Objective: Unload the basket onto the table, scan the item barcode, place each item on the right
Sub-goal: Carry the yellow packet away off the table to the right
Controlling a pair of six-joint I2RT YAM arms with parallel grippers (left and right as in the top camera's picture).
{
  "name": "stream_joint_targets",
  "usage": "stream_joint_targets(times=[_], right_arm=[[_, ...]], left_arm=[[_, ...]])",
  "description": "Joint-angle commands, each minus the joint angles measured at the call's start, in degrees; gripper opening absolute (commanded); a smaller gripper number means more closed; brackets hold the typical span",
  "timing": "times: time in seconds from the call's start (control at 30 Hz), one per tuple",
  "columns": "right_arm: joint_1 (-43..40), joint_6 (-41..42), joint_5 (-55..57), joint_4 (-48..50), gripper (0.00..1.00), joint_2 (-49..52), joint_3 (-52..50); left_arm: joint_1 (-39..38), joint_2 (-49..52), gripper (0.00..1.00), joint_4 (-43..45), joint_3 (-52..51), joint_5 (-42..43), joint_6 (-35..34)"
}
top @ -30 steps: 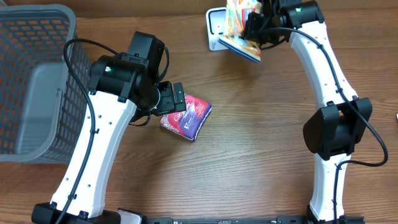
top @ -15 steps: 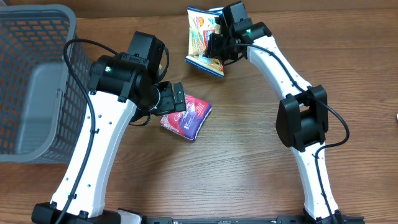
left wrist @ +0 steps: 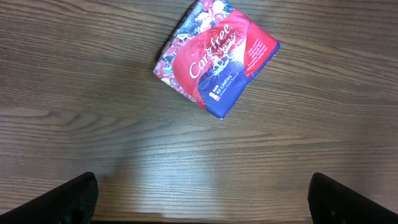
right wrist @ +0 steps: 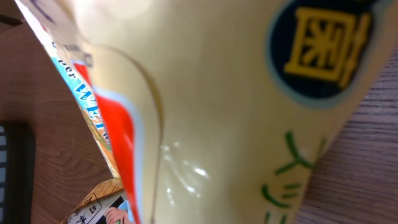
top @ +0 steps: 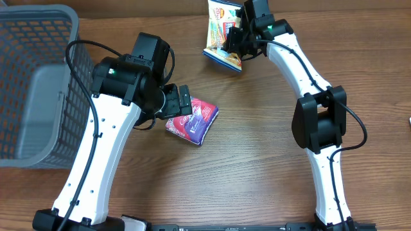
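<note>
Overhead: the right gripper (top: 237,40) is pinched shut on a yellow snack bag (top: 221,32) and holds it off the table (top: 257,160) at the far edge, about 12 o'clock. The bag hangs at the gripper's 9 o'clock. No scanner can be made out near it, so whether its barcode has been read cannot be told. The pick-up, at least, looks done. The left gripper (top: 178,102) hovers with its jaws wide apart and holds nothing. It sits at the 10 o'clock corner of a red and purple liner pack (top: 192,120), which lies flat near the table's centre. A grey basket (top: 38,38) stands at 9 to 10 o'clock.

Left wrist: the liner pack (left wrist: 214,59) lies toward 12 o'clock, turned on a diagonal. The left gripper (left wrist: 202,202) has its fingertips spread to 7 and 5 o'clock, well apart from the pack. That item seems untouched, so its scan is probably still to come.

Right wrist: the snack bag (right wrist: 217,112) fills nearly the whole view, pressed close to the lens, with a blue emblem at 1 o'clock. The fingers are hidden behind it and no barcode faces this camera, so whether the code has been read cannot be told here either.
</note>
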Motion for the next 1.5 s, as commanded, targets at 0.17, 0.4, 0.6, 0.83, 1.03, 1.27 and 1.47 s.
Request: stream_joint_targets(times=[0.17,0.4,0.6,0.83,1.03,1.27,1.47], right_arm=[[-2.0,2.7,0.0,-2.9,0.04,-5.2,1.4],[-15.1,5.1,2.0,-11.8,0.04,-17.8,1.4],[-34.2,8.6,14.1,-23.8,0.04,-18.2,-0.9],[-48.4,8.6,20.2,-15.9,0.04,-18.2,-12.9],[-55.0,8.7,20.0,-5.0,0.04,-18.1,-22.3],[-58.2,8.3,21.7,-0.7,0.09,-17.6,-24.2],[-59.2,8.0,21.8,-2.1,0.77,-17.2,-24.0]], left_arm=[[0.0,-0.6,1.00,0.1,0.8,-0.4,0.9],[0.0,-0.6,1.00,0.1,0.8,-0.4,0.9],[0.0,-0.6,1.00,0.1,0.8,-0.4,0.9],[0.0,-0.6,1.00,0.1,0.8,-0.4,0.9],[0.0,-0.6,1.00,0.1,0.8,-0.4,0.9],[0.0,-0.6,1.00,0.1,0.8,-0.4,0.9],[0.0,-0.6,1.00,0.1,0.8,-0.4,0.9]])
